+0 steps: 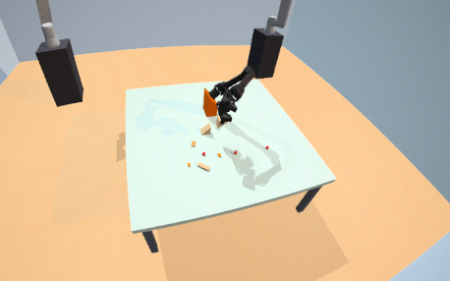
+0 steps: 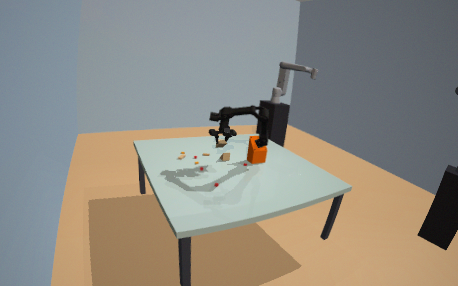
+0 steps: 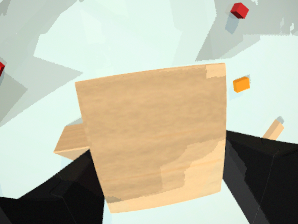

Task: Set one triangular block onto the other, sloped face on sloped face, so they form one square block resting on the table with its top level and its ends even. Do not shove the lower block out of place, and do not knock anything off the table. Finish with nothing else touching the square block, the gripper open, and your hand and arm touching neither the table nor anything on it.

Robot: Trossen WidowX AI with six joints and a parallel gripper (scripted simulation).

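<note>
My gripper [image 1: 222, 122] [image 2: 222, 141] [image 3: 154, 144] is shut on one wooden triangular block [image 1: 219, 124] [image 2: 221, 144] [image 3: 155, 135], held above the table [image 1: 167, 196] [image 2: 295, 195]. A broad flat face of it fills the middle of the wrist view, hiding its slope. The other triangular block [image 1: 205, 129] [image 2: 225, 157] [image 3: 72, 139] rests on the table. It lies lower than the held block, apart from it in the top and exterior views. In the wrist view the held block hides much of it, at the left.
A tall orange block [image 1: 209, 104] [image 2: 256, 151] stands close beside the arm. A small wooden block [image 1: 194, 143] [image 2: 205, 154], a wooden bar [image 1: 203, 167] [image 2: 181, 157], small orange pieces [image 1: 219, 155] [image 2: 196, 163] [image 3: 241, 84] and red cubes [image 1: 235, 152] [image 2: 201, 169] [image 3: 240, 10] lie about.
</note>
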